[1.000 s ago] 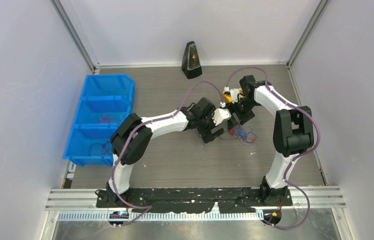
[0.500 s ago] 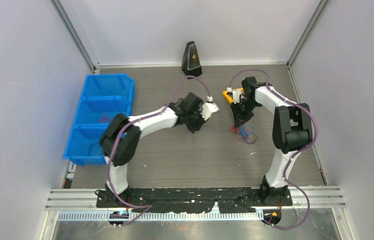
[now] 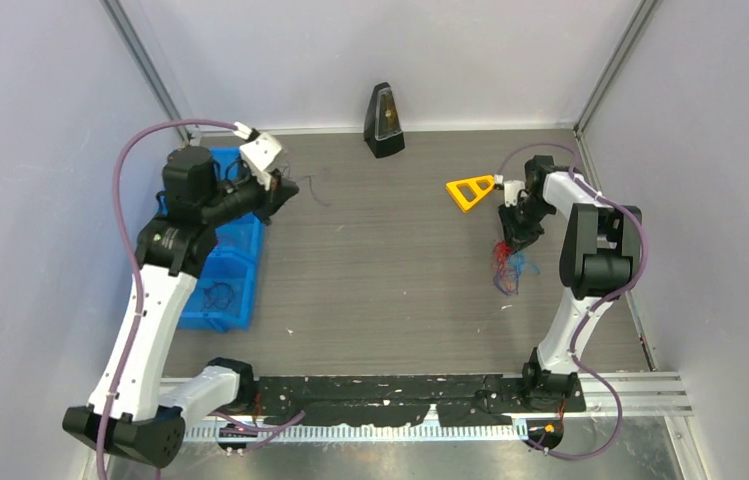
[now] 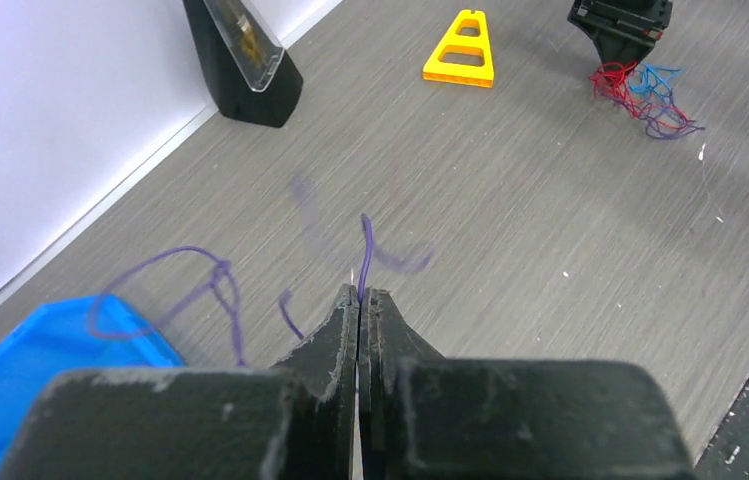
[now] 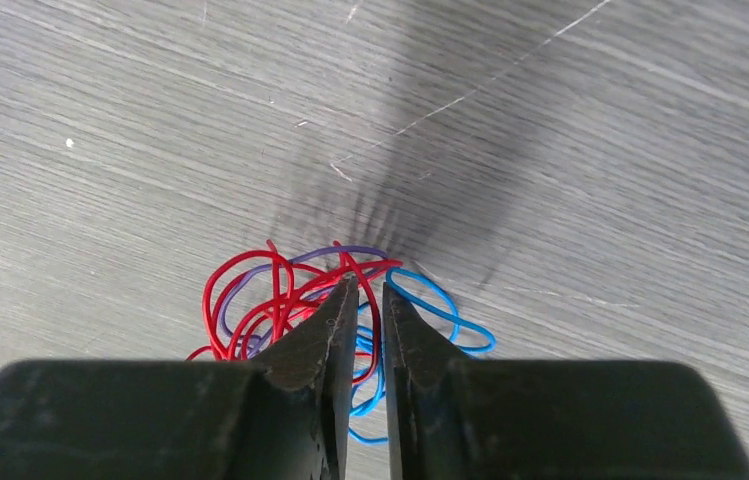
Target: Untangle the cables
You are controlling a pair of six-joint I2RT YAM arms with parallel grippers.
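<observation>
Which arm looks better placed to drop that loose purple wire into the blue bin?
Left. The left claw is shut on the purple wire right beside the blue bin; the right claw is far off, closing on the tangle.

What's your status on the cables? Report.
Left claw shut on one purple cable, by the blue bin, well apart from the rest. Right claw closing on the red-blue-purple tangle. Yellow triangle nearby, not in the way.
</observation>
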